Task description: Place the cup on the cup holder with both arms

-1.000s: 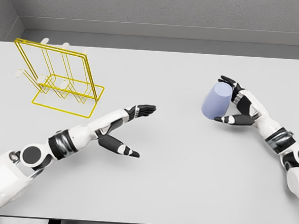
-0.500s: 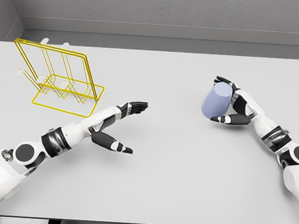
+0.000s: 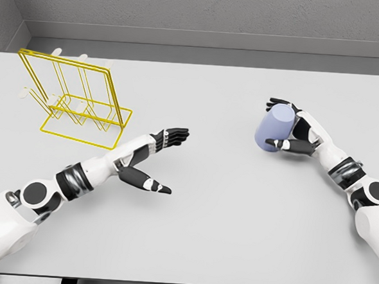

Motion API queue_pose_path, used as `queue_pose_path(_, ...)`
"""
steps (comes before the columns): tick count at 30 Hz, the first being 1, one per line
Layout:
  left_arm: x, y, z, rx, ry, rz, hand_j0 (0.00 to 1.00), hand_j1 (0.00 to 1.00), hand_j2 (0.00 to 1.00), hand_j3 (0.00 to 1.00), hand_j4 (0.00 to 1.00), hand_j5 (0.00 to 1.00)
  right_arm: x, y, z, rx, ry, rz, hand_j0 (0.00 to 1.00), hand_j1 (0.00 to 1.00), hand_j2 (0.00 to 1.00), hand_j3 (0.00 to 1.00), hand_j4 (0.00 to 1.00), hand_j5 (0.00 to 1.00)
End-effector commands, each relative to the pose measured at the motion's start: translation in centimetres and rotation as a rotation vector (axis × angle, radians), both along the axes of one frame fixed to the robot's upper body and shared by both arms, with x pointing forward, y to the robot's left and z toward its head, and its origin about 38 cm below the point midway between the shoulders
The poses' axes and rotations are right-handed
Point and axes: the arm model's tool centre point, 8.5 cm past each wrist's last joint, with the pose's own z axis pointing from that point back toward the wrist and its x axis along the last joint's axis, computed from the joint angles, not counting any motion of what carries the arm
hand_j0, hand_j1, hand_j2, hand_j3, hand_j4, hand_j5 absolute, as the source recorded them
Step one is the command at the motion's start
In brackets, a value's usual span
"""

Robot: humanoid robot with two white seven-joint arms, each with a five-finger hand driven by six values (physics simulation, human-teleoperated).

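Matt cup (image 3: pixel 274 126), wire holder (image 3: pixel 73 99)

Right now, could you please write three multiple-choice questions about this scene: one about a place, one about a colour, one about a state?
1. Where on the table does the cup holder stand?
A. far left
B. far right
C. near middle

2. What colour is the cup?
A. red
B. pale blue-violet
C. green

3. What is the left hand doing?
A. gripping the cup
B. gripping the holder
C. open, holding nothing

Answers: 1 A, the yellow wire rack sits at the far left. 2 B, the cup looks lavender-blue. 3 C, its fingers are spread above the table, while the right hand grasps the cup.
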Motion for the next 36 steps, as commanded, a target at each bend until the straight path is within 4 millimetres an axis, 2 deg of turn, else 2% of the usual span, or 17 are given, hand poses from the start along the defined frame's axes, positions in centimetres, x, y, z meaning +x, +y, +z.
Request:
queue_pose_path(1,0.0,-0.1,0.0,-0.003,0.000,0.000,1.00,1.00,1.00,1.00,1.00,1.00,-0.1,0.0,-0.2,-0.011,0.005,0.004,0.72,0.72,0.72,0.72,0.72,0.72)
queue_pose_path(7,0.0,-0.3,0.0,-0.010,0.002,0.000,1.00,1.00,1.00,1.00,1.00,1.00,0.1,0.0,0.2,-0.013,-0.012,0.007,0.72,0.72,0.72,0.72,0.72,0.72)
queue_pose_path(13,-0.1,-0.7,0.0,-0.017,0.003,-0.006,1.00,1.00,1.00,1.00,1.00,1.00,0.6,0.5,1.6,-0.008,-0.070,0.023,0.72,0.72,0.72,0.72,0.72,0.72)
queue_pose_path(17,-0.2,-0.7,-0.1,-0.017,0.005,-0.006,1.00,1.00,1.00,1.00,1.00,1.00,0.5,2.5,3.6,0.020,-0.151,0.085,0.72,0.72,0.72,0.72,0.72,0.72)
queue_pose_path(20,-0.1,-0.6,0.0,-0.016,0.004,-0.001,1.00,1.00,1.00,1.00,1.00,1.00,0.3,3.4,4.3,0.030,-0.174,0.116,0.72,0.72,0.72,0.72,0.72,0.72)
queue_pose_path(22,-0.1,-0.6,0.0,-0.017,0.004,-0.002,1.00,1.00,1.00,1.00,1.00,1.00,-0.3,3.7,3.9,0.021,-0.165,0.141,0.72,0.72,0.72,0.72,0.72,0.72)
queue_pose_path(27,-0.1,-0.7,-0.1,-0.016,0.006,-0.004,1.00,1.00,1.00,1.00,1.00,1.00,-2.4,6.1,4.4,0.045,-0.197,0.228,0.72,0.72,0.72,0.72,0.72,0.72)
queue_pose_path(31,0.0,-0.9,-0.2,-0.020,0.008,-0.002,1.00,1.00,1.00,1.00,1.00,1.00,-2.5,7.0,4.3,0.048,-0.196,0.251,0.70,0.70,0.70,0.70,0.70,0.70)
queue_pose_path(34,0.0,-0.9,-0.2,-0.020,0.008,-0.002,1.00,1.00,1.00,1.00,1.00,1.00,-2.7,9.1,3.7,0.068,-0.185,0.286,0.71,0.71,0.71,0.71,0.71,0.71)
queue_pose_path(36,0.0,-0.7,0.0,-0.023,0.005,0.003,1.00,1.00,1.00,1.00,1.00,1.00,-2.8,9.8,3.6,0.064,-0.188,0.299,0.71,0.71,0.71,0.71,0.71,0.71)
